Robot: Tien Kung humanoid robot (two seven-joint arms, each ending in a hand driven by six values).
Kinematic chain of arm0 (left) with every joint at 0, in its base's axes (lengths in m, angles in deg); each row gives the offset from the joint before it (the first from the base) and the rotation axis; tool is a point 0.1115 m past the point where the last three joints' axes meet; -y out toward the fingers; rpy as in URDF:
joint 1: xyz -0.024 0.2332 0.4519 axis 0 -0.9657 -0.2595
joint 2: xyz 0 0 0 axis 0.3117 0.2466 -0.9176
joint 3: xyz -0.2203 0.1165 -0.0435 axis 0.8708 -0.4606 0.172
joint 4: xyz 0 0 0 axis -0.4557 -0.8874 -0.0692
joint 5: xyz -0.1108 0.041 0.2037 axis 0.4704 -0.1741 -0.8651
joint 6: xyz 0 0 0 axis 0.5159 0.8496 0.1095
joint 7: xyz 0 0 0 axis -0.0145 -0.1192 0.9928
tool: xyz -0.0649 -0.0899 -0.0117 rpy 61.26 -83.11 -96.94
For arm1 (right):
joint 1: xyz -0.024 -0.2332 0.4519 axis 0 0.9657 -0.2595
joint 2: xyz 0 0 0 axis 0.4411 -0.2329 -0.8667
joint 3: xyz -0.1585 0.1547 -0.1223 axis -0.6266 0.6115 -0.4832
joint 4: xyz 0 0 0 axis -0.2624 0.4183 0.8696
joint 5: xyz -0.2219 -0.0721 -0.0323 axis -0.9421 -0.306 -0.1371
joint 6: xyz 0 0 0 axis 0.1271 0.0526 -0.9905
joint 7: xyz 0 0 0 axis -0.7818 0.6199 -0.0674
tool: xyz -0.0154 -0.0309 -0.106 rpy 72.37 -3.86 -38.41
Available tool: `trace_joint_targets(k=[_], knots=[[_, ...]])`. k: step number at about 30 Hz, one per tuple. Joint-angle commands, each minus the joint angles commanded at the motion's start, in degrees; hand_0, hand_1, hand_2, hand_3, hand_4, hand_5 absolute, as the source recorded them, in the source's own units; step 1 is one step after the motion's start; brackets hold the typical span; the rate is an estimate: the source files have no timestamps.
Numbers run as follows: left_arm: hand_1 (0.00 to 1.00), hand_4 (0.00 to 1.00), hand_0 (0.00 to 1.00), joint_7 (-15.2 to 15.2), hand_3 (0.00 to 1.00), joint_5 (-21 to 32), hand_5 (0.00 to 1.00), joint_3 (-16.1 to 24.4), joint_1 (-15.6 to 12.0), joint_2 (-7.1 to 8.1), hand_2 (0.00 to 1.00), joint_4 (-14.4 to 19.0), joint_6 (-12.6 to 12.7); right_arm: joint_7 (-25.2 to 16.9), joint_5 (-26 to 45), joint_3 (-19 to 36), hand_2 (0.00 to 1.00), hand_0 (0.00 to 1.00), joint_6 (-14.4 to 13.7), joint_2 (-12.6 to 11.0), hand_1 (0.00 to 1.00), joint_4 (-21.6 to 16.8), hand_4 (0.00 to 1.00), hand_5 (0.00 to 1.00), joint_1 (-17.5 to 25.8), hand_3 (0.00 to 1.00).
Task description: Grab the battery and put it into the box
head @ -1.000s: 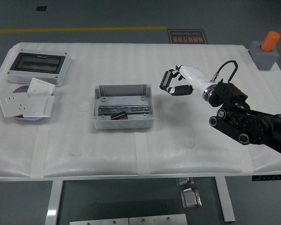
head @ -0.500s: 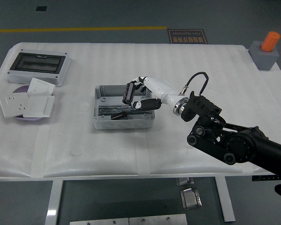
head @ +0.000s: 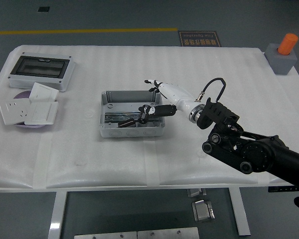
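The grey open box (head: 132,97) stands at the table's middle. My right hand (head: 148,102), white with black fingers, reaches in from the right and hangs over the box's right half. Its fingers (head: 152,110) are spread, and the thumb side dips inside the box. Small dark pieces, which I take for the battery (head: 131,120), lie on the box floor just left of the fingertips. Nothing shows between the fingers. The left arm is out of the picture.
A grey enclosure with a clear lid (head: 40,71) sits at the back left. In front of it, white socket plates (head: 27,108) lie on a purple disc. An orange cylinder on a grey block (head: 284,52) stands at the far right corner.
My right hand carried a black block from the table's right side to over the box. It is now at about the same height and its fingers have spread. The block no longer shows in them.
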Motion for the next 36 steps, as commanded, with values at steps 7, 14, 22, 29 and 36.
trace_joint_targets(k=[7,14,22,29,36], knots=[[0.581,0.451,0.459,0.05,0.512,0.07,0.308,0.03,0.10,0.02,0.400,0.00,-0.03,-0.17,0.11,-0.71,0.874,0.947,0.12,-1.71,0.830,-1.22,0.998,0.690,-0.87,0.998],[0.581,0.451,0.460,0.00,0.512,0.33,0.307,-0.09,-0.14,-0.17,0.398,0.00,-0.04,-0.45,-1.09,5.99,0.866,0.939,-0.69,-6.12,0.815,-5.62,0.998,0.694,-0.23,0.998],[0.581,0.452,0.459,0.01,0.512,-0.10,0.306,0.80,-0.66,0.04,0.398,0.00,0.06,-0.66,-4.36,17.50,0.837,0.920,-1.46,-11.49,0.792,-10.30,0.998,0.702,6.00,0.993],[0.580,0.452,0.459,0.06,0.512,-0.17,0.307,1.16,-0.98,-0.16,0.398,0.00,0.08,-1.20,-5.22,26.62,0.818,0.918,-2.08,-11.59,0.778,-10.98,0.998,0.702,12.10,0.974],[0.580,0.454,0.459,0.02,0.511,-0.28,0.306,1.42,-1.03,-0.29,0.398,0.00,0.11,-1.28,-6.71,31.94,0.808,0.910,-2.29,-10.42,0.760,-11.61,0.998,0.702,16.01,0.956]])
